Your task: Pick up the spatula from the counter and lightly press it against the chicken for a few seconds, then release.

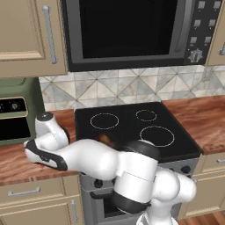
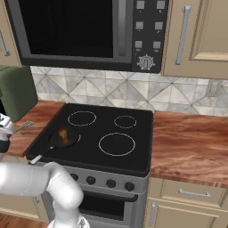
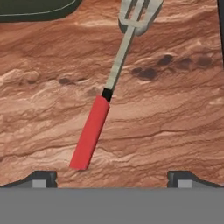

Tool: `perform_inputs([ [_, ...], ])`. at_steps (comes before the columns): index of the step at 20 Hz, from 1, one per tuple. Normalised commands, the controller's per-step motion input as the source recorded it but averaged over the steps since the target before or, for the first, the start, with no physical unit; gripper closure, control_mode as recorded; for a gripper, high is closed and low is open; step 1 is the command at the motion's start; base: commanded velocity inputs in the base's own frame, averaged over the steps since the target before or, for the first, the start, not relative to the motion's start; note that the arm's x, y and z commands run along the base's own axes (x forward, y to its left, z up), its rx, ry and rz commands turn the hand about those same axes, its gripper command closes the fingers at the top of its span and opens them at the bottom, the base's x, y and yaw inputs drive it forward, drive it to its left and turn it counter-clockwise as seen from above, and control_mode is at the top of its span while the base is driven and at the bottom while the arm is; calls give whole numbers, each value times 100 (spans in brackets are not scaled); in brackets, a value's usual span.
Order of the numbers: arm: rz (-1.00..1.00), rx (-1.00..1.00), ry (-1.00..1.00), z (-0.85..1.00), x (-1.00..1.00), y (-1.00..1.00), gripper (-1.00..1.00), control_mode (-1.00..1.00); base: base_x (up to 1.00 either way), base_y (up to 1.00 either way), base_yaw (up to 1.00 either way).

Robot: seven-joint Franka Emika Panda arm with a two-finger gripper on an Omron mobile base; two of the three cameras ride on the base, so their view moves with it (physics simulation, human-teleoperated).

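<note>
The jaws stand spread wide, hanging over the wooden worktop (image 3: 175, 109) with nothing between them. In the hand view one dark fingertip (image 3: 43, 178) sits at each bottom corner. The spatula (image 3: 109, 87) lies flat on the wood in the space ahead of them, touching neither.

Its long axis leans a little off the line of the hand. The red handle has its butt end nearest the fingertips, slightly towards the left one. From there the grey metal shaft runs up and to the right, ending in a slotted head. The top edge of that view cuts off the tip of the head.

From the right base view the spatula (image 2: 24, 126) shows as a thin grey sliver on the worktop left of the black stove (image 2: 133, 151), with its head aimed towards the stove. Its handle is lost at the frame edge behind the arm.

A small dark pan (image 2: 62, 139) sits on the near left burner, its handle reaching towards the front edge. The browned piece of chicken (image 2: 63, 134) lies in it, well apart from the spatula. From the left base view the arm hides most of the pan.

A green countertop oven (image 1: 13, 114) stands at the back of the worktop, and its dark corner pokes into the hand view. The marks on the microwave's (image 2: 89, 31) buttons and dial are too small to read.
</note>
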Motion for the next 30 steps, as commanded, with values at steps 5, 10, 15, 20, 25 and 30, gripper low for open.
perform_inputs([
  [5,0,0,2,-18,10,7,-100,-100,0,0,0],
  [10,0,0,1,-17,11,12,-100,-100,0,0,0],
  [15,0,0,2,-17,13,15,-100,-100,0,0,0],
  [20,0,0,2,-15,17,13,-100,-100,0,0,0],
  [25,0,0,2,-17,23,9,-100,-100,0,0,0],
  [30,0,0,4,-22,23,14,-100,-100,0,0,0],
])
